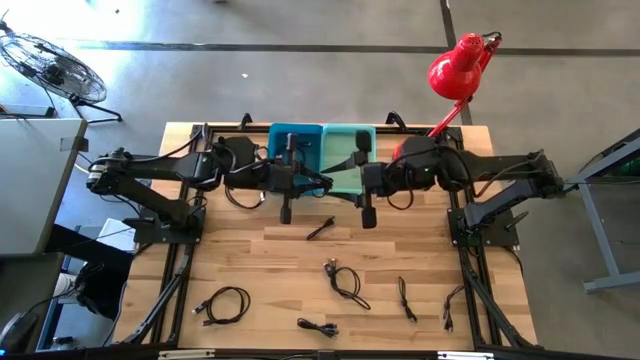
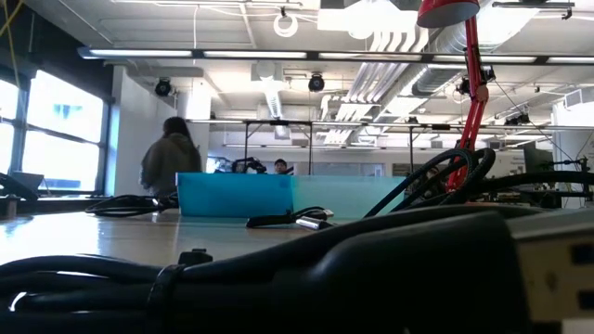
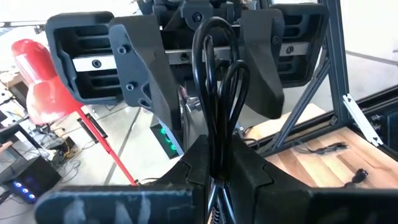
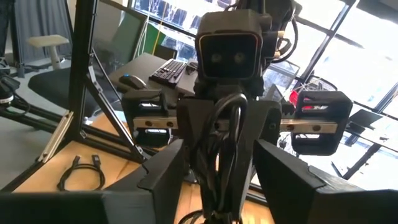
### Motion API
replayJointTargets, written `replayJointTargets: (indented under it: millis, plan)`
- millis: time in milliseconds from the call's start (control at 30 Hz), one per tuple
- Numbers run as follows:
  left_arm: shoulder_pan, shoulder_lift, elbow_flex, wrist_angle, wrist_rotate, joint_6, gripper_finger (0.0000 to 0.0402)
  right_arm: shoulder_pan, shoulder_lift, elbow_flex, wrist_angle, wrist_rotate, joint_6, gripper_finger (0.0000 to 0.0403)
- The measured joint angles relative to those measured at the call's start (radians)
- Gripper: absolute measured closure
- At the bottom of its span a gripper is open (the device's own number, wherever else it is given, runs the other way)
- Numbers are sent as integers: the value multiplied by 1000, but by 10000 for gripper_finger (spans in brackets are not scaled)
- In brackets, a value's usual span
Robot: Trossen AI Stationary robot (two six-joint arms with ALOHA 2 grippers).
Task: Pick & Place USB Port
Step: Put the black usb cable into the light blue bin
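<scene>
A: Left gripper point(image 3: 217, 169), state?
B: Pressed together on a black cable point(image 3: 211, 81). A loop of the cable stands up out of the fingers. Its plug ends do not show.

A: Right gripper point(image 4: 229, 175)?
B: About half open. It faces the left gripper head-on, with one finger on each side of the loop. Whether either finger touches the loop, I cannot tell.

A: Where over the table point(image 1: 250, 262)?
B: Around the middle, left to right, held in the air just on the near side of the bins. The blue bin point(image 1: 295, 145) is on the left and the teal bin point(image 1: 347, 148) on the right, side by side at the far edge.

A: Anything inside the bins?
B: Cannot tell; the arms cover much of them.

A: Rest of the bench?
B: A short cable point(image 1: 322, 229) lies on the wood just near of the grippers. Nearer still are a tangled cable point(image 1: 345, 281) in the middle, a coil point(image 1: 228, 305) at near left and a thin lead point(image 1: 405, 298) at near right.

A: Off the bench?
B: A red lamp point(image 1: 455, 68) is at the far right corner and a fan point(image 1: 52, 65) is on the floor at far left. The low view shows a person point(image 2: 170, 158) standing in the room behind the bins.
</scene>
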Motion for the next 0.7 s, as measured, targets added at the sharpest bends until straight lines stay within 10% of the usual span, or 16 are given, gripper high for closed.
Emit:
replayJointTargets:
  millis: [333, 700]
  plan:
    - [1, -1, 0, 2, -21, 0, 375, -5, 0, 0, 0, 54, -25, 380]
    - [0, -18, 2, -29, -71, -70, 269, -13, -13, 0, -54, 145, 15, 388]
